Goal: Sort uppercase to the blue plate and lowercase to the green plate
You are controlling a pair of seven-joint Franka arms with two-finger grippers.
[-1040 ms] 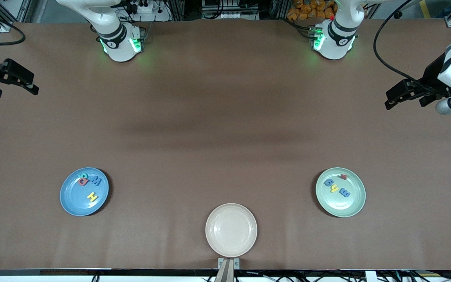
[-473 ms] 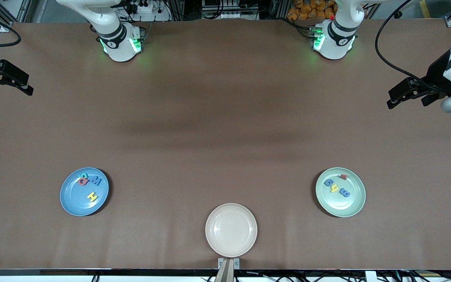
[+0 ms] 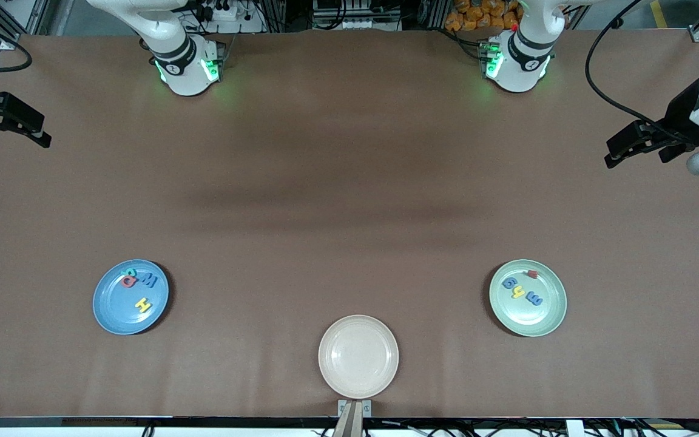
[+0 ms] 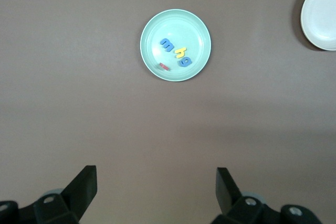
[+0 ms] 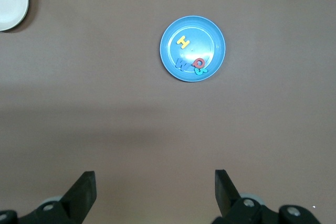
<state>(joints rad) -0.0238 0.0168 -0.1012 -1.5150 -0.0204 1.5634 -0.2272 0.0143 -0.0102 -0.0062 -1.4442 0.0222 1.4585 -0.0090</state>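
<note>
The blue plate [image 3: 113, 312] holds the yellow H [image 3: 142, 304], blue M [image 3: 148, 280], red Q [image 3: 128, 281] and teal R [image 3: 131, 272]; it also shows in the right wrist view [image 5: 210, 35]. The green plate [image 3: 534, 321] holds the blue g [image 3: 509, 283], tiny yellow letter [image 3: 518, 292], blue m [image 3: 533, 298] and small red piece [image 3: 531, 274]; it also shows in the left wrist view [image 4: 178, 22]. My left gripper [image 3: 634, 159] is open and empty, high over the left arm's end of the table. My right gripper [image 3: 13, 142] is open and empty over the right arm's end.
An empty beige plate [image 3: 358, 356] sits at the table edge nearest the front camera, between the two other plates. Both arm bases [image 3: 185, 67] [image 3: 516, 64] stand along the edge farthest from the front camera.
Both grippers drew a little farther out toward their own ends of the table, still open. Plates and letters have not moved.
</note>
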